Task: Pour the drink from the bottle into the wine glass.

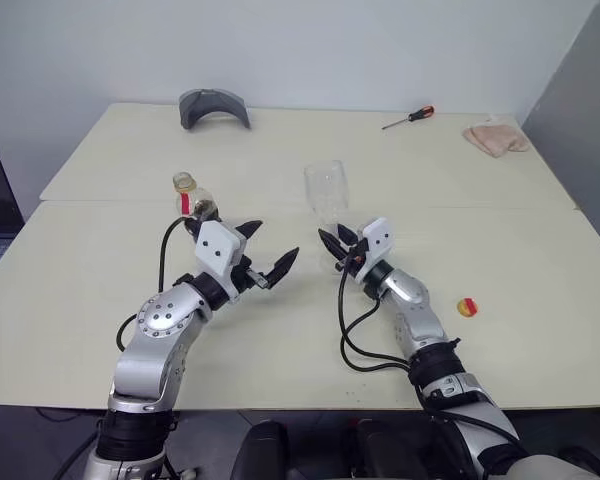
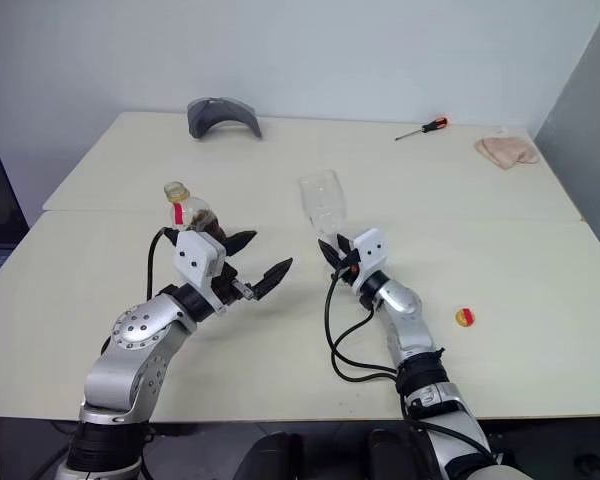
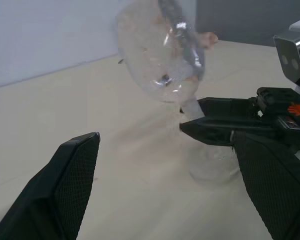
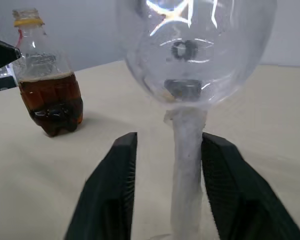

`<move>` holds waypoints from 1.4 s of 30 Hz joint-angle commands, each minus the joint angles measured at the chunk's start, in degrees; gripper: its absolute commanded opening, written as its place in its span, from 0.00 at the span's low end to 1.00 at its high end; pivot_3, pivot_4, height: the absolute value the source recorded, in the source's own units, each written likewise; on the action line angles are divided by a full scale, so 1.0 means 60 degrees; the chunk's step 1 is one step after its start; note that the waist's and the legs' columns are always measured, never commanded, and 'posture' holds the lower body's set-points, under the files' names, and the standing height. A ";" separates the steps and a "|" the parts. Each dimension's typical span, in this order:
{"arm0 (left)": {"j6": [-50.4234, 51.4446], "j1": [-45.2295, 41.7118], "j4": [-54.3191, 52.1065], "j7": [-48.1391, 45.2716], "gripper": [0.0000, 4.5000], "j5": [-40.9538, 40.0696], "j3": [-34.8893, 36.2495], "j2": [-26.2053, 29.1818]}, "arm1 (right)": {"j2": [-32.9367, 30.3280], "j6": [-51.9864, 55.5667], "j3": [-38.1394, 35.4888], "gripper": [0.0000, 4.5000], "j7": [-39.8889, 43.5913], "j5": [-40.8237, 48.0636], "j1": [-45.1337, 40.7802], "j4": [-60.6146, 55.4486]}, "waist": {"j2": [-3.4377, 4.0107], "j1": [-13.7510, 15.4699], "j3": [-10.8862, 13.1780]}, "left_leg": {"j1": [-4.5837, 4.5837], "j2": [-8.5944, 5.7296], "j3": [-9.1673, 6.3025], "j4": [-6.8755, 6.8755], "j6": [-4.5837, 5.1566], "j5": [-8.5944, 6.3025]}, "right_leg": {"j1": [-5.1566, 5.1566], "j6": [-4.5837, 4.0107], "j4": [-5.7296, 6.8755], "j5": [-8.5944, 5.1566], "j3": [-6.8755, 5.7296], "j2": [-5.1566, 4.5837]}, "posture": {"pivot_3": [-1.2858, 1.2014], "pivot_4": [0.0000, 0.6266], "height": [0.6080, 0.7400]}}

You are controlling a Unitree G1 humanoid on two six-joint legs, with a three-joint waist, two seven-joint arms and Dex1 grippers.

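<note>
**Right gripper at the glass stem, bottle standing off to its left**

Your landmark is the wine glass point(image 1: 326, 190), upright near the middle of the cream table point(image 1: 100, 260). Everything below is placed from it.

- Left gripper point(image 1: 265, 252): nearer you than the glass and to its left, fingers spread wide, holding nothing. From its wrist camera you see the glass bowl ahead and the right gripper's black fingers reaching in at the stem.
- Right gripper point(image 4: 165, 165): at the base of the glass, on your side of it. Its fingers point(image 4: 112, 190) flank the stem narrowly, one each side; a clear gap shows on one side, so no firm clamp can be read.
- Bottle point(image 1: 192, 197): upright, left of the glass and apart from it, just behind the left gripper. No cap on its mouth; red band at the neck. The drink point(image 4: 52, 107) fills roughly its lower half, dark brown.
- Grey curved object point(image 1: 213, 106): far side of the table, beyond the glass and to its left.
- Pinkish cloth point(image 1: 496, 137): far right corner.
- Screwdriver point(image 1: 408, 118): beyond the glass, to its right, red handle.
- Yellow cap point(image 1: 466, 306): right of the glass, nearer you, lying on the table.
</note>
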 commanded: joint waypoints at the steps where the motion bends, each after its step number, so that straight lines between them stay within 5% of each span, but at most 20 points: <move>1: 0.0247 -0.0325 -0.0878 -0.0292 1.00 -0.0415 0.0102 0.0336 | -0.0414 0.0116 0.0244 0.69 0.0537 0.0117 0.0722 -0.0719 | 0.0000 0.0020 0.0000 | 0.0000 0.0000 -0.0002 0.0000 0.0000 0.0000 | 0.0001 0.0000 -0.0002 0.0000 -0.0002 -0.0001 | 0.52 0.24 1.00; 5: 0.0487 -0.0655 -0.1087 -0.0388 1.00 -0.0643 0.0167 0.0551 | -0.0681 0.0518 0.0416 0.99 0.0216 -0.0100 0.1168 -0.1028 | 0.0001 -0.0002 0.0000 | 0.0009 -0.0001 0.0001 0.0001 -0.0001 0.0001 | 0.0003 -0.0002 0.0005 0.0001 0.0000 -0.0003 | 0.52 0.24 1.00; 17: 0.0886 -0.1098 -0.1328 -0.0178 1.00 -0.0858 0.0329 0.0626 | -0.0724 0.2252 0.0881 0.99 -0.0544 -0.0293 0.1715 -0.2591 | 0.0001 -0.0022 0.0000 | 0.0009 0.0000 0.0001 -0.0002 -0.0004 0.0002 | 0.0001 -0.0003 0.0003 0.0001 0.0003 0.0004 | 0.52 0.24 1.00; 29: 0.0976 0.0195 -0.0848 -0.0563 1.00 -0.0788 0.0369 0.1221 | -0.1381 0.9612 -0.0775 0.99 -0.1514 0.3058 0.1959 -0.7385 | 0.0003 -0.0017 0.0002 | 0.0008 0.0003 0.0000 -0.0006 -0.0003 0.0001 | -0.0003 -0.0003 0.0004 -0.0001 0.0002 0.0000 | 0.52 0.24 1.00; 34: 0.0696 0.0845 -0.0720 -0.1143 1.00 -0.0515 0.0039 0.1664 | -0.0016 1.2491 -0.2878 0.99 -0.3685 0.5023 0.0527 -0.6796 | 0.0010 -0.0055 0.0005 | 0.0007 0.0007 0.0004 -0.0011 -0.0003 0.0001 | -0.0013 -0.0012 0.0010 0.0001 0.0005 0.0002 | 0.52 0.24 1.00; 42: 0.0605 0.0700 -0.0508 -0.1226 1.00 -0.0579 0.0115 0.1576 | 0.0819 1.2167 -0.4696 0.99 -0.5468 0.5721 -0.1516 -0.4141 | 0.0012 0.0022 0.0007 | -0.0013 -0.0009 0.0005 -0.0012 0.0000 0.0000 | -0.0016 -0.0014 -0.0009 0.0000 0.0002 -0.0008 | 0.52 0.24 1.00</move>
